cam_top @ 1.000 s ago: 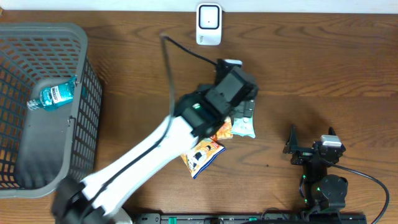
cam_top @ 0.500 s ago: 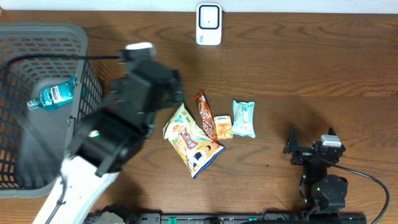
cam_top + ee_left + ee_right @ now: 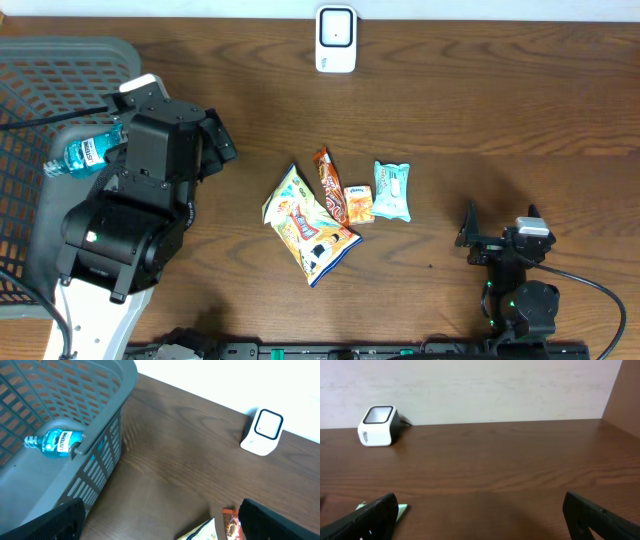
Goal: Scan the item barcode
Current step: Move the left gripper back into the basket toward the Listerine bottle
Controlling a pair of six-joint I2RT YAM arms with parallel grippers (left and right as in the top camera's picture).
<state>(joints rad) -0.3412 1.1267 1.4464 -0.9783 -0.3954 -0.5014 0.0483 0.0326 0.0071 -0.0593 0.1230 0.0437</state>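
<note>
Looking at the left gripper (image 3: 160, 515) first: its fingers (image 3: 60, 522) are spread wide with nothing between them. A second ago that arm was parked right over the snacks in the middle of the table (image 3: 500, 110). Now it's swung out to 9 o'clock and hangs by the basket (image 3: 60, 50), pointing up toward 12.

The snacks haven't budged in the last half second. The chip bag (image 3: 305, 225) lies dead centre, with the teal packet (image 3: 392, 190) just off its 2 o'clock side and two small orange ones between them. The blue bottle (image 3: 92, 152) lies in the basket, resting against its right wall.

The scanner (image 3: 336, 38) sits alone at 12 o'clock with nothing in front of it. The right gripper (image 3: 498, 228) is wide open too, idling at 4 o'clock.

My read: the left arm came away from the pile empty-handed, so no barcode is anywhere near the scanner. Whichever snack is next still needs grabbing. Can't tell whether it's resetting or going for the bottle.
</note>
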